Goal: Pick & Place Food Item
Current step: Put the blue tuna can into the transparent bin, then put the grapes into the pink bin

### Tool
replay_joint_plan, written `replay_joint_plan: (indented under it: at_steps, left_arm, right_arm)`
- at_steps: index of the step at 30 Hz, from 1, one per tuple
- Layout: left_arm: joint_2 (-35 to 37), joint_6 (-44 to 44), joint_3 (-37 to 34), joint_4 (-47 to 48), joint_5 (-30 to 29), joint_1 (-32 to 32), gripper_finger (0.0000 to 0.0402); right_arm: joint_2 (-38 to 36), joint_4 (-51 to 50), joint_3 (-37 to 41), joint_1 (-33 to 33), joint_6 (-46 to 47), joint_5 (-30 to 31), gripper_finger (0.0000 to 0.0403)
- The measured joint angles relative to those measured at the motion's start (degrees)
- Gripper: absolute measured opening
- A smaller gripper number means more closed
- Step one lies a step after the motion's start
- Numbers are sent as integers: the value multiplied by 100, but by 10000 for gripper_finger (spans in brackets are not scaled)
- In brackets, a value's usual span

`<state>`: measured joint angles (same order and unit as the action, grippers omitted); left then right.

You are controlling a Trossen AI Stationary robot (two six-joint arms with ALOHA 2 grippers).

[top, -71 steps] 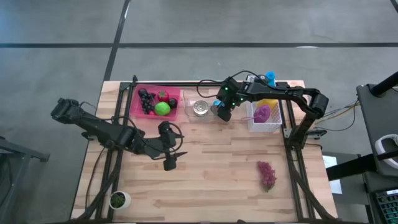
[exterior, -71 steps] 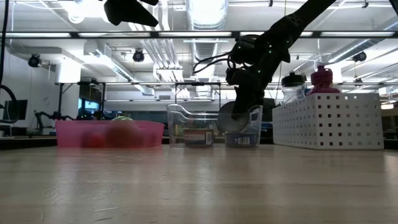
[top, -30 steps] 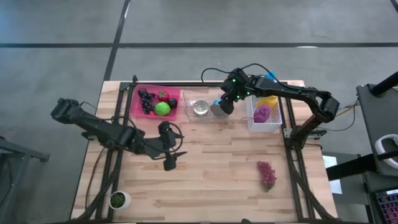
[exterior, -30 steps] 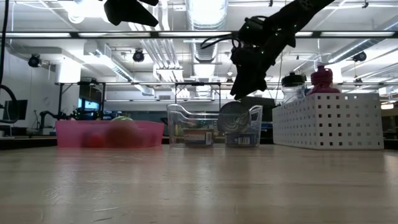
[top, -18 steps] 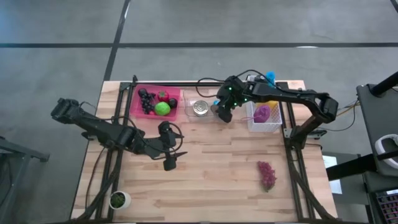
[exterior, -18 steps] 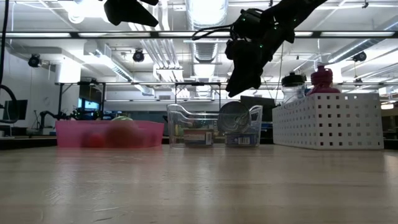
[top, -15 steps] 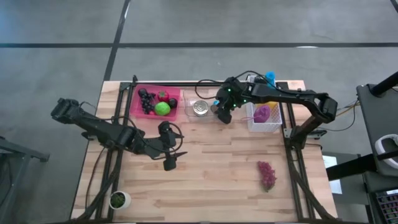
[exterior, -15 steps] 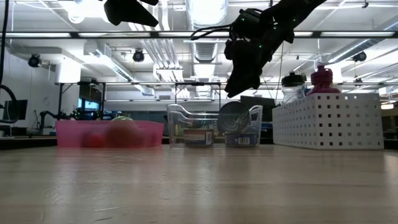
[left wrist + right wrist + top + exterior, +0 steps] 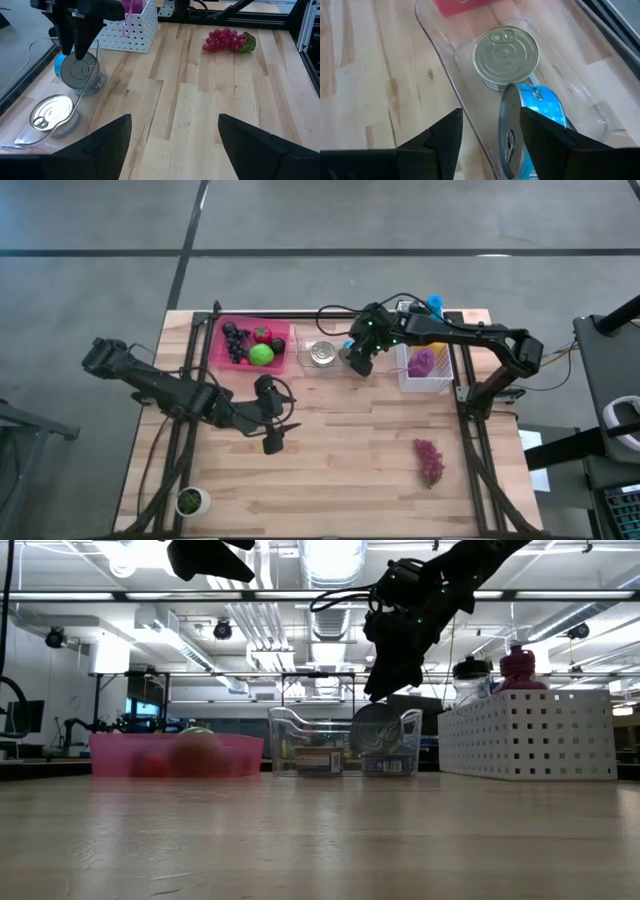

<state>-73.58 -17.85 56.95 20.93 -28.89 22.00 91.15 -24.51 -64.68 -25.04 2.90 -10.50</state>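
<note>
Clear plastic tray (image 9: 445,75), glossy, rounded corners, far edge cut off. Inside it: upright tin can (image 9: 505,54), ribbed silver lid with pull tab; beside that, blue-labelled can (image 9: 530,127) tipped on its side, partly out of view. Right gripper (image 9: 487,142) just above the tray, fingers apart, gripping nothing. Left gripper (image 9: 172,137) well off from the tray, fingers spread, empty.

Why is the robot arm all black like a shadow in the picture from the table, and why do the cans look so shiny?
In the low view, bright ceiling lights shine from behind, so the right gripper shows as a dark silhouette. In the left wrist view, the upright can's lid glares white. In the right wrist view, the tilted blue can looks sharp.
</note>
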Motion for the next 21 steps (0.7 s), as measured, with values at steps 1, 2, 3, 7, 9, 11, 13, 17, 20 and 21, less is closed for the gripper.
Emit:
replay_joint_plan:
  at_steps: [1, 2, 3, 7, 9, 11, 13, 17, 20, 21]
  left_arm:
    - [0, 0, 1, 0, -1, 0, 298]
    - [0, 0, 2, 0, 0, 2, 297]
    - [0, 0, 2, 2, -2, 2, 296]
    - [0, -2, 1, 0, -1, 0, 295]
    - [0, -4, 1, 0, -2, 0, 297]
    - [0, -4, 1, 0, -2, 0, 299]
    - [0, -4, 1, 1, 0, 1, 302]
    - [0, -4, 1, 0, -2, 2, 308]
    - [0, -4, 0, 2, -2, 1, 312]
    - [0, -4, 1, 0, -1, 1, 313]
  right_arm:
    - [0, 11, 18, 0, -2, 4, 194]
    - [0, 35, 33, -11, -4, 8, 194]
    - [-2, 49, 56, -11, -7, 10, 194]
    - [-7, 140, 127, -42, -125, 14, 194]
    - [-7, 171, 131, -72, -110, 18, 194]
    - [-7, 184, 133, -89, -87, 88, 194]
    - [-7, 185, 133, -94, -98, 301, 194]
    - [4, 103, 154, -107, -93, 414, 194]
    - [19, 122, 159, -109, -89, 465, 194]
    - [10, 138, 159, -109, -90, 464, 194]
